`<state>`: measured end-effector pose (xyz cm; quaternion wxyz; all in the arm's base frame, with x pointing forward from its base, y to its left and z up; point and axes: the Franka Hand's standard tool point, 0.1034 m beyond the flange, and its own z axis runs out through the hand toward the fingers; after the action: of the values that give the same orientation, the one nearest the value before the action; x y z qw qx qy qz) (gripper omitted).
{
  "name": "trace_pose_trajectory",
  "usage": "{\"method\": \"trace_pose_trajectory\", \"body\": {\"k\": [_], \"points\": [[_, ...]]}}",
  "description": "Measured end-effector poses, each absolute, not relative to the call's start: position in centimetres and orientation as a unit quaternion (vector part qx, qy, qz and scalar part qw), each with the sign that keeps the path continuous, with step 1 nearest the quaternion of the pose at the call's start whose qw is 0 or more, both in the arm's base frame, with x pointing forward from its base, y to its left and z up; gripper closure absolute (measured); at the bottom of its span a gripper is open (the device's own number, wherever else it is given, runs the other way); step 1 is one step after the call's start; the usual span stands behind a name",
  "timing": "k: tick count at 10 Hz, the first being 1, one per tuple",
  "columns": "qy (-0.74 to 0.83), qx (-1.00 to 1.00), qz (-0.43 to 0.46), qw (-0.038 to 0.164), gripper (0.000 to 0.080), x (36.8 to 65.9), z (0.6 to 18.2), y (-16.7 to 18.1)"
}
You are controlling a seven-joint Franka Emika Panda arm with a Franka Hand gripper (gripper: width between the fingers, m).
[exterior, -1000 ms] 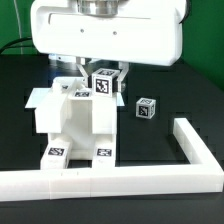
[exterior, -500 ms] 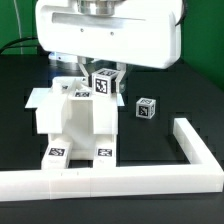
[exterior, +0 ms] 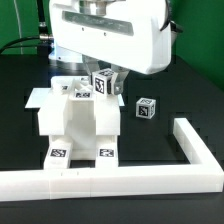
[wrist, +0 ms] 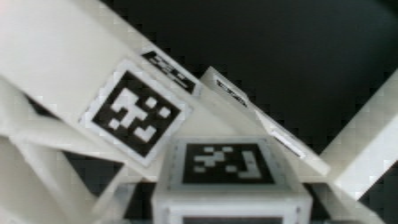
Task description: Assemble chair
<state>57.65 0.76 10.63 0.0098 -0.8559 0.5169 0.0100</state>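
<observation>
Your arm has turned its white head above the chair, which stands on the bench inside the border rail; the tool grips its tagged top block.

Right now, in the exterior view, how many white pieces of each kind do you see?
Chair structure: 1
Tagged block at its top: 1
Loose cube: 1
Rail: 1
Total: 4

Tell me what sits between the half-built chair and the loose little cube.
Nothing. In the exterior view, only bare black table separates the chair from the cube.
</observation>
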Motion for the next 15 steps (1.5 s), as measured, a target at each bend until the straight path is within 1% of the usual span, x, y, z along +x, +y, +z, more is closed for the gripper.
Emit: {"method": "trace_pose_trajectory", "body": {"k": [4, 11, 15], "points": [[0.655, -0.755, 0.017, 0.022, 0.0528, 57.68, 10.54, 0.93], [0.824, -0.566, 0.027, 0.024, 0.0528, 57.75, 10.57, 1.38], [0.876, -0.481, 0.032, 0.024, 0.0528, 57.77, 10.58, 1.67]]}}
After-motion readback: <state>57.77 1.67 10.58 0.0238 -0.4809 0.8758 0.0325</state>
